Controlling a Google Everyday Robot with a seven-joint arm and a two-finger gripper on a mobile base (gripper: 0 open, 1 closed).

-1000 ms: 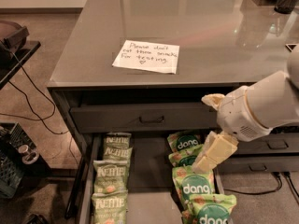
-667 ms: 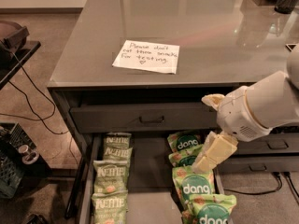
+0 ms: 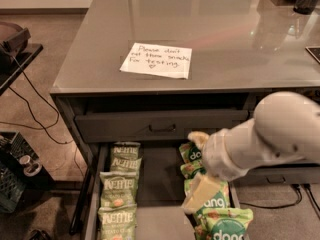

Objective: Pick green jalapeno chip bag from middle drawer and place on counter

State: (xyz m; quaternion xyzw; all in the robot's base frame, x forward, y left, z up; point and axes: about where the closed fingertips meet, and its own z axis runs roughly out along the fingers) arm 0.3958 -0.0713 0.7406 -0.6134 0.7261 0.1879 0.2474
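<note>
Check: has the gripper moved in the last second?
Yes. The gripper has shifted left and down in view, judged against the fixed paper note, and is now over the middle drawer.

Glossy grey counter (image 3: 225,39) carries white note (image 3: 156,60); gripper (image 3: 199,166) lower, over middle drawer (image 3: 160,174)

Arm (image 3: 285,129): fat, smooth off-white plastic shell, rounded like a tube, narrowing to a ringed wrist collar (image 3: 220,156). Gripper (image 3: 190,171), over right side of wide dark-grey metal drawer (image 3: 160,176): two blunt cream-yellow fingers (image 3: 200,194), spread apart.
</note>
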